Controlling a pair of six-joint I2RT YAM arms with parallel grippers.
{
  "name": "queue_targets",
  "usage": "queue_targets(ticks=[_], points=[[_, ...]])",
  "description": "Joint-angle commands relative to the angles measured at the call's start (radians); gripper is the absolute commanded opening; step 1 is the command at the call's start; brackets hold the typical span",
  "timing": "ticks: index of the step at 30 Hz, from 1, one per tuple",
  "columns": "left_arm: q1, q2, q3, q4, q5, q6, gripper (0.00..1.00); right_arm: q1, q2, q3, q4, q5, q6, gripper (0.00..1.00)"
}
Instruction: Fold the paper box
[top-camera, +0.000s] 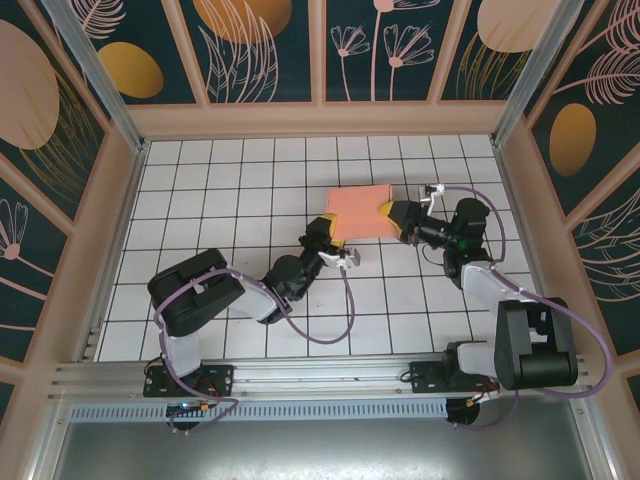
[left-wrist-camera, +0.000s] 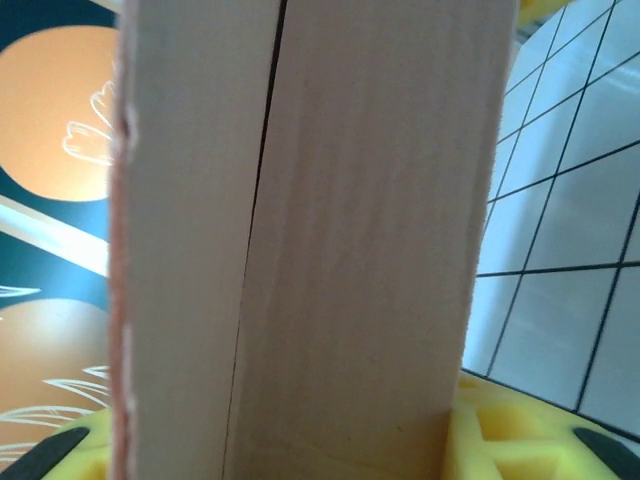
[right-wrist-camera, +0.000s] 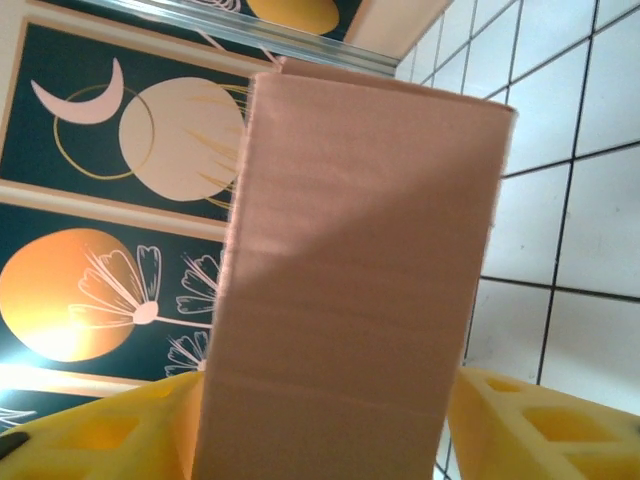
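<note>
Salmon-pink thin-card paper box (top-camera: 358, 212) is in the air over the white tiled table (top-camera: 230, 170), past centre, between both claws.

Left claw (top-camera: 328, 232) is gripping the box's near-left end, with its yellow fingers (left-wrist-camera: 520, 450) sitting against both faces. Right claw (top-camera: 393, 214) is straddling the right end; I cannot tell whether it is pinching or loose.

Risks:
- The left claw squeezing could be buckling the thin walls.
- The dark seam (left-wrist-camera: 255, 240) between 2 panels could be springing apart if 1 claw lets go.
- The box could be dropping onto the tile.

No brand, label or readable writing is showing.
</note>
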Motion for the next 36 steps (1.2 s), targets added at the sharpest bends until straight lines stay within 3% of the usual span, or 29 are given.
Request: queue_targets(ticks=[1,6,12,17,24,29,36], points=[[0.007,-0.097,0.011,-0.128,0.015,-0.206,0.17,-0.01,-0.046,-0.005,0.017,0.043,-0.057,0.75],[0.021,-0.169,0.03,-0.454,0.055,-0.418,0.16,-0.078,-0.153,0.007,-0.183,0.156,-0.215,0.78],[0.084,-0.301,0.05,-0.804,0.228,-0.666,0.18,-0.094,-0.309,0.132,-0.634,0.397,-0.62,0.79],[0.121,-0.369,0.109,-1.066,0.349,-0.745,0.15,-0.071,-0.413,0.202,-0.814,0.559,-0.811,0.79],[0.154,-0.407,0.173,-1.368,0.444,-0.8,0.13,0.026,-0.459,0.29,-0.94,0.587,-0.997,0.79],[0.169,-0.399,0.189,-1.436,0.531,-0.833,0.13,0.105,-0.457,0.318,-0.989,0.63,-1.166,0.77],[0.185,-0.31,0.299,-1.622,0.626,-0.841,0.11,0.216,-0.357,0.407,-1.144,0.576,-1.367,0.69]])
